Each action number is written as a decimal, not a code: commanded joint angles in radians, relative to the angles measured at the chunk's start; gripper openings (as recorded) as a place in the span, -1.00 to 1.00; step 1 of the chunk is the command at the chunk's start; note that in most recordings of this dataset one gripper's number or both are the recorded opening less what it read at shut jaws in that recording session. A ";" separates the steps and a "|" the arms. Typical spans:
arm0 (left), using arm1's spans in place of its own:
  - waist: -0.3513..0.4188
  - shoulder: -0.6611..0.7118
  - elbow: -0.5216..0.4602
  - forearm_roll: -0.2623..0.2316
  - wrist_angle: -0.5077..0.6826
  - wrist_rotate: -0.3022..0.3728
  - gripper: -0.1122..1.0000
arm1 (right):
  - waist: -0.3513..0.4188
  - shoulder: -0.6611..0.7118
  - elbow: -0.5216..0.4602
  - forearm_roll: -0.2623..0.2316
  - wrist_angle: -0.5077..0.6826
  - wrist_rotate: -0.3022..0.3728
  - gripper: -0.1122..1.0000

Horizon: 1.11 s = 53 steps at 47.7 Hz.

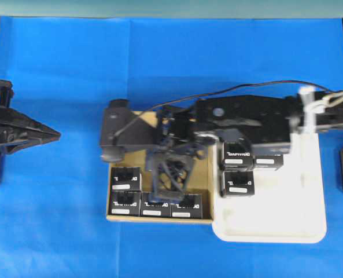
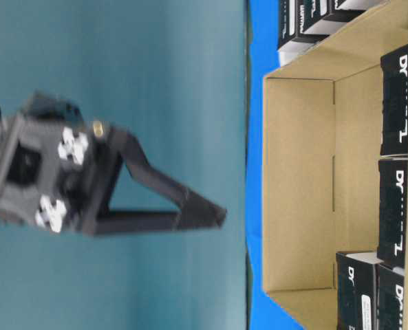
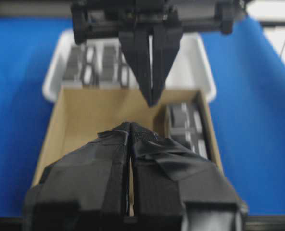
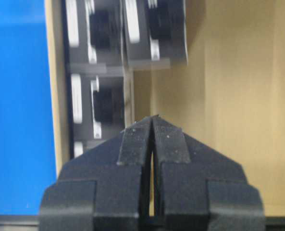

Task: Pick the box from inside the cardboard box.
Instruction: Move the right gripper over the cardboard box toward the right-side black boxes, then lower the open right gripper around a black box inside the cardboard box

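We are holding our right gripper [image 4: 153, 126] clenched on nothing, pointing down over the bare floor of the cardboard box [image 1: 206, 191], with the black boxes [image 4: 101, 103] lying just beside it along the wall; the left gripper [image 1: 51, 135] is also pressed together, waiting well apart at the table edge. We are judging this as the approach step. Next, the fingers are needing to spread and come over one box before closing.
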<state>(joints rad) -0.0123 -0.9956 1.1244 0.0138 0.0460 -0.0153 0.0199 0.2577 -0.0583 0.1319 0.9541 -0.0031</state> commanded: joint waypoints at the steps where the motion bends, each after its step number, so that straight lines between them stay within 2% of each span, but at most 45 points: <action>1: -0.002 -0.021 -0.032 0.003 0.060 -0.002 -0.87 | -0.003 0.038 -0.057 0.000 0.018 -0.011 -0.77; 9: -0.002 -0.097 -0.041 0.003 0.179 -0.002 -0.87 | -0.006 0.101 -0.126 0.002 0.055 -0.035 -0.77; 16: -0.002 -0.143 -0.043 0.003 0.236 -0.003 -0.87 | -0.006 0.147 -0.170 0.000 0.077 -0.044 -0.77; 27: -0.002 -0.150 -0.041 0.003 0.253 -0.002 -0.87 | -0.006 0.196 -0.215 0.000 0.107 -0.049 -0.74; 33: -0.002 -0.150 -0.040 0.003 0.253 -0.002 -0.87 | -0.008 0.221 -0.239 0.003 0.104 -0.058 -0.64; 36: 0.000 -0.149 -0.040 0.003 0.253 -0.002 -0.87 | -0.008 0.230 -0.255 0.006 0.092 -0.063 -0.51; 39: -0.002 -0.147 -0.038 0.003 0.253 -0.002 -0.87 | -0.008 0.238 -0.265 0.006 0.091 -0.067 -0.30; 48: -0.002 -0.146 -0.038 0.003 0.253 -0.002 -0.87 | -0.018 0.270 -0.264 0.006 0.091 -0.114 0.65; 53: -0.002 -0.144 -0.038 0.003 0.253 -0.002 -0.87 | -0.020 0.287 -0.264 0.006 0.092 -0.133 0.97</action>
<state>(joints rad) -0.0123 -1.1551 1.1121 0.0138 0.3037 -0.0169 0.0015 0.5323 -0.3160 0.1350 1.0492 -0.1304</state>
